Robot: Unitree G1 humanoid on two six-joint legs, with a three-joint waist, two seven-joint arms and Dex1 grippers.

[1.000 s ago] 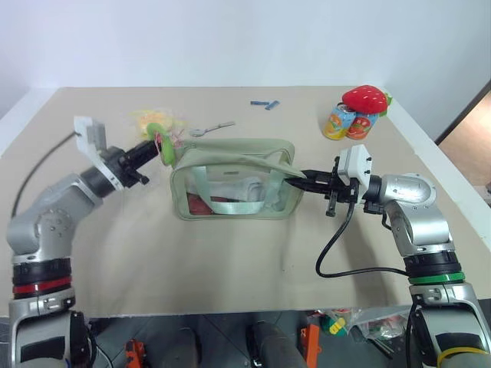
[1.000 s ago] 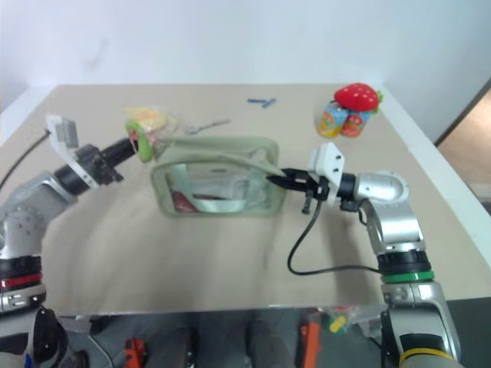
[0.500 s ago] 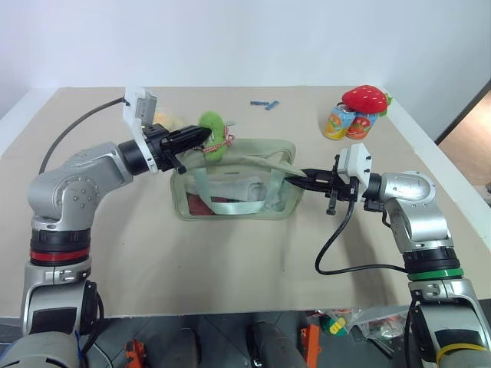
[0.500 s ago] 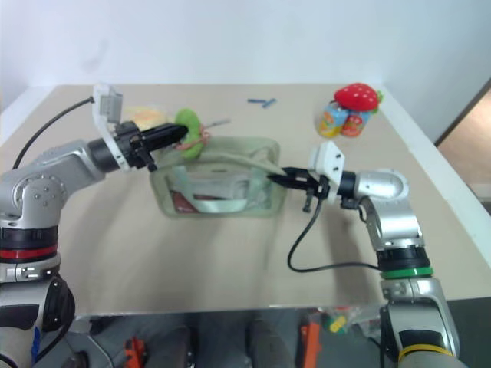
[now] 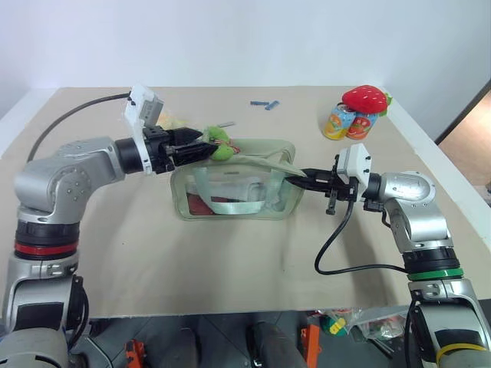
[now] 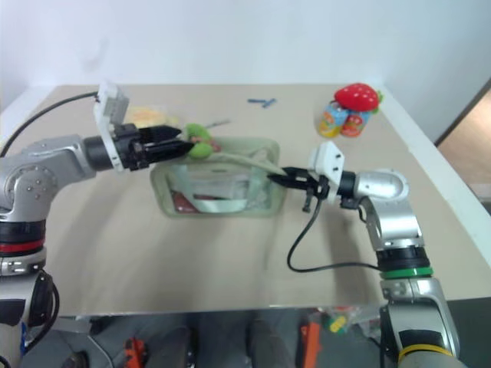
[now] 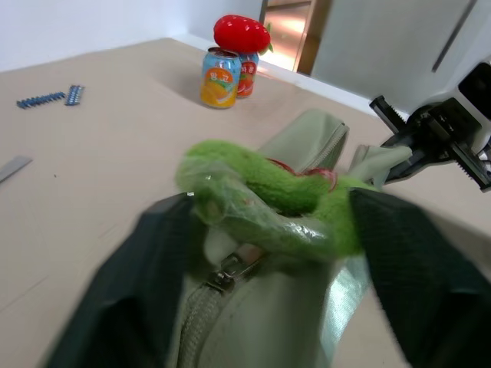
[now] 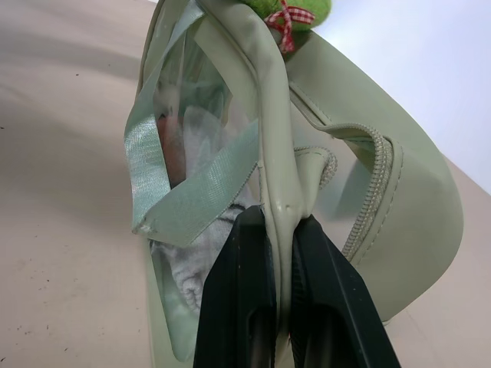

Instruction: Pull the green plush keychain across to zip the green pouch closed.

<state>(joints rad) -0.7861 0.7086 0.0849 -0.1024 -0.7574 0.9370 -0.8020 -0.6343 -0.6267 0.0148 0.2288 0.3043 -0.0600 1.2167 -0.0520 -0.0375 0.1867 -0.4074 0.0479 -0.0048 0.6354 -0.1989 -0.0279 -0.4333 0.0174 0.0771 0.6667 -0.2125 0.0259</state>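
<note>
Nearest, at the right of the head view, the right gripper [image 5: 301, 178] is clenched on a pale strap or tab at the right end of the pouch [image 5: 234, 188]; its wrist view shows both black fingers [image 8: 244, 307] pinching that strip of fabric, holding the pouch steady.

The pouch sits at mid frame on the table [image 5: 230, 261], its long axis and its zip running left to right across the picture. The clear front panel faces the camera, with two pale straps crossing it.

Just behind the pouch's top edge, left of centre, is the keychain [image 5: 221, 145]. The left gripper [image 5: 201, 150] reaches in from the left with its fingers spread either side of the charm. In the left wrist view the keychain [image 7: 265, 195] lies between the blurred dark fingers [image 7: 134, 287] and looks released rather than gripped, with the metal zip pull just below it.

The keychain lies directly ahead of the left gripper, which is by far the nearer. Much of the zip appears to stretch on toward the right gripper, so the pull should run rightward along the pouch's long axis once the charm is regripped.

Farther back at upper right stand two cans [image 5: 347, 121] with a strawberry plush [image 5: 364, 98] on top.
</note>
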